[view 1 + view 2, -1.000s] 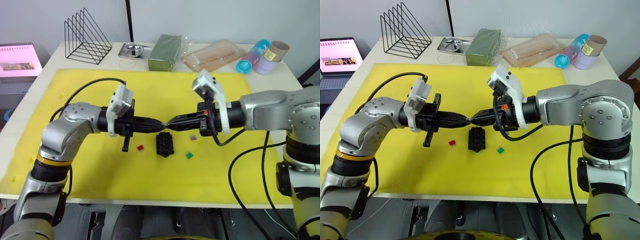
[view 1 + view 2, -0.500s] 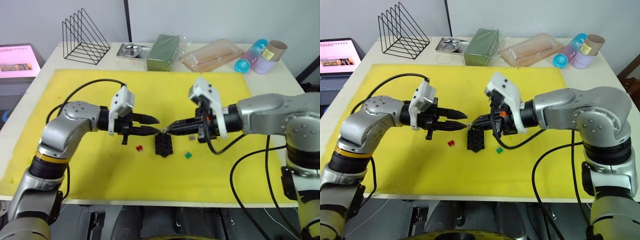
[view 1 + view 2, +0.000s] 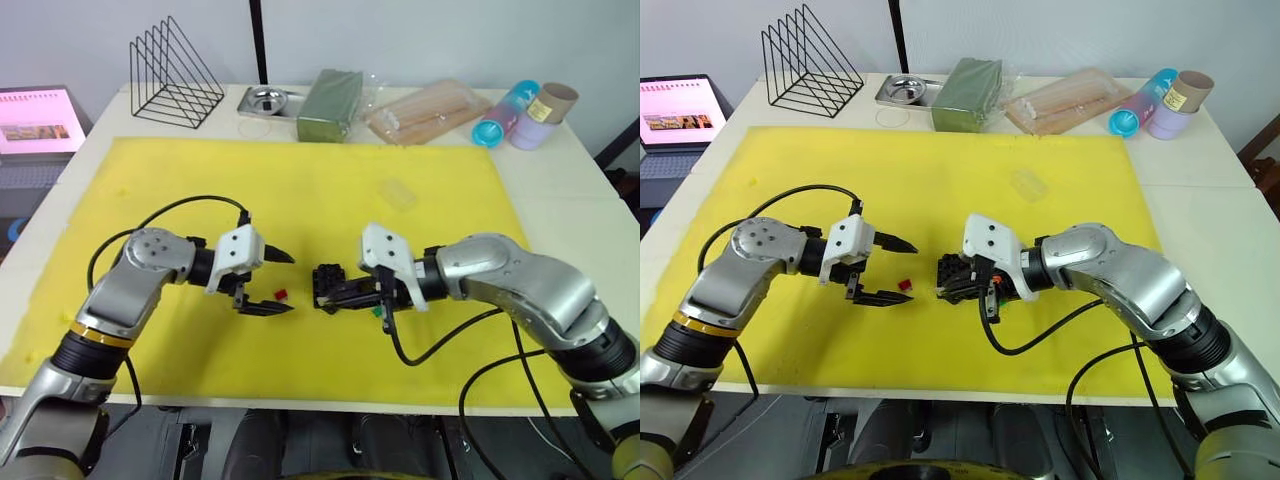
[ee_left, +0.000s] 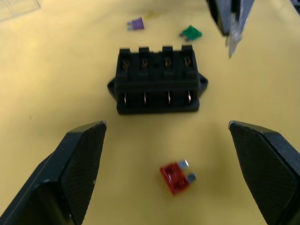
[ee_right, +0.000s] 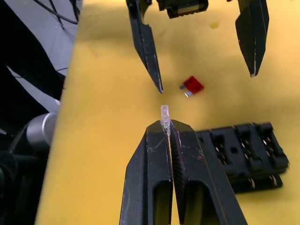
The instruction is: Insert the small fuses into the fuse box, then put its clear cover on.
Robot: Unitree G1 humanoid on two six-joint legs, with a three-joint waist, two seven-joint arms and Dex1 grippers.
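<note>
The right gripper (image 5: pixel 168 129) is pinching a grey fuse (image 5: pixel 164 114) by its edge, hovering beside the box (image 4: pixel 158 83) so its blades can meet a slot. The left gripper (image 4: pixel 171 164) is gaping wide and empty, straddling the red fuse (image 4: pixel 176 177), probably lining up a pick. The purple fuse (image 4: pixel 136 23) and green fuse (image 4: pixel 191 33) are lying beyond the box; the cover (image 3: pixel 397 194) is sitting well apart on the mat (image 3: pixel 200 180).

Lighting is bright, even and diffuse from overhead; shadows on the yellow mat (image 3: pixel 300 190) are soft and short. Head views are sharp. In the left wrist view, the near fingers (image 4: pixel 77 168) blur; no significant glare.
</note>
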